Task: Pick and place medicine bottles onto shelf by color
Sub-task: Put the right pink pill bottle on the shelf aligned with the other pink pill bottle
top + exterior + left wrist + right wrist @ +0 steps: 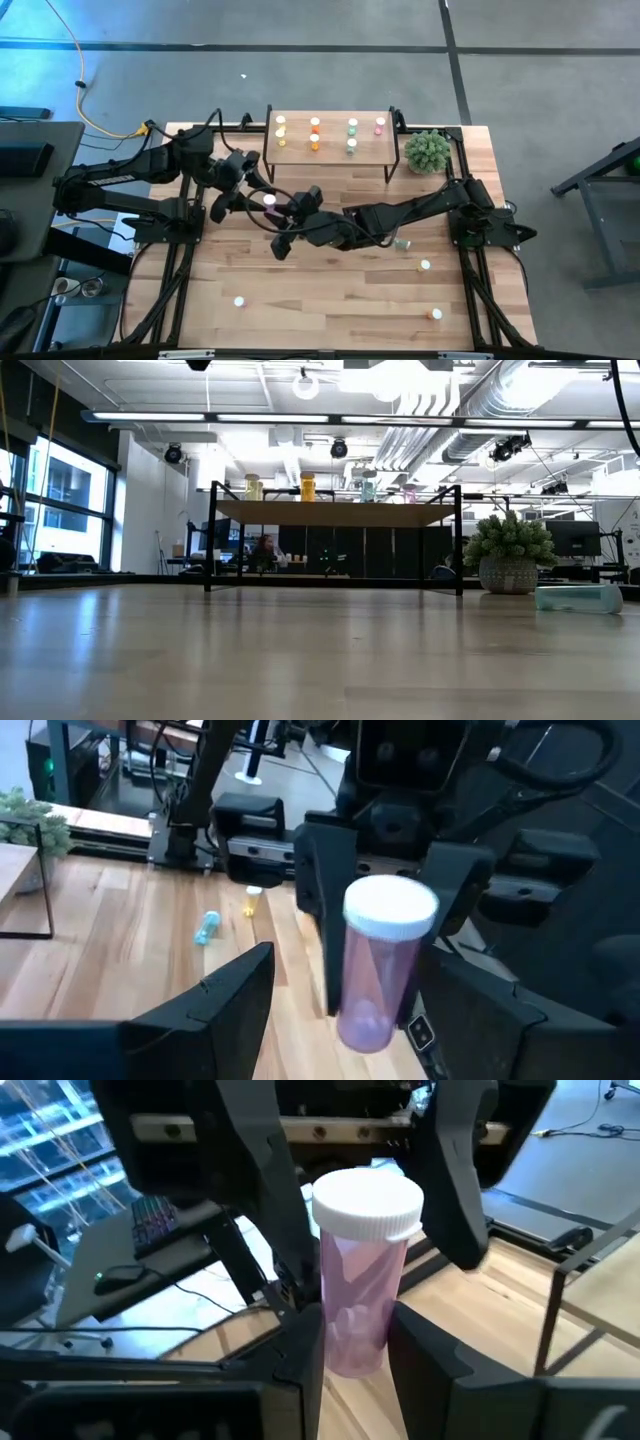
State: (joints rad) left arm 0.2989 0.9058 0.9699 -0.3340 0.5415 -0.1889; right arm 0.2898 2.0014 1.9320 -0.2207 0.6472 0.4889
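The right gripper (350, 1370) is squeezed shut on a small see-through pink bottle with a white cap (358, 1280). The bottle is up in the air, a little toward 9 o'clock from the middle of the big wooden surface (330, 300). It stands up straight. Its long way runs up and down, and the white cap points up.

The left gripper (340, 1020) is partly open and holds nothing. Its dark fingers (215, 1010) stand on both sides of the pink bottle. It looks like the bottle is being passed from one gripper to the other.

What could go wrong? If the right gripper lets go before the left one squeezes, the bottle would fall and roll away. If the left gripper closes off to one side, it could push the bottle so it tips. The two grippers are very close, so they could also bump.

The small light-wood shelf on thin black legs (330, 158) sits at 12 o'clock. It already has yellow, orange, green and pink bottles in rows. A few more bottles wait toward 5 o'clock, and a pale green bottle (402, 243) there lies on its side.
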